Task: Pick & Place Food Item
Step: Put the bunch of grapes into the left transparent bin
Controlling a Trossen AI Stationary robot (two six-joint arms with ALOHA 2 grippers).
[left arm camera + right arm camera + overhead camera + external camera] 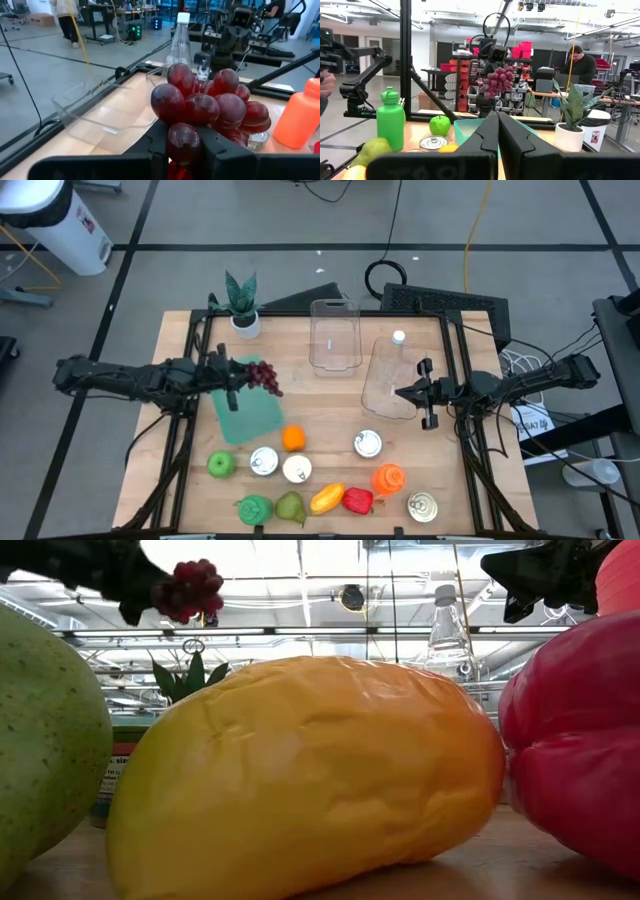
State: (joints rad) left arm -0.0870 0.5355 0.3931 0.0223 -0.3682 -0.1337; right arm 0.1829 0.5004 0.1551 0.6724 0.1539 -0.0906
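Above the teal cutting board (247, 416), at its far edge, the left gripper (243, 377) hangs clear of the table with its fingers clamped on a bunch of red grapes (264, 377); in the left wrist view the grapes (207, 107) bulge up over the two dark fingers (220, 150), so the stem and the exact contact are hidden. Right of the board, well apart from it, the right gripper (412, 393) hovers over the tilted clear container (389, 380) with its fingers pressed together and nothing between them, as the right wrist view shows along their closed seam (497, 131). Beyond the board's far right corner a second clear container (334, 335) lies on the table, and a potted plant (242, 305) stands past the board's far left corner. Near the board's front edge sit an orange (293, 438), a green apple (220, 465) and two tins (264, 462), with a pear (290, 506), a yellow pepper (327, 498) and a red pepper (357, 501) nearer still to the table's front. From table height the yellow pepper (310, 775) fills most of the picture, the pear (40, 740) and red pepper (580, 740) are cut off at the sides, and the board is hidden behind them; the grapes (188, 588), part of each arm, the plant's leaves and a clear bottle show above.
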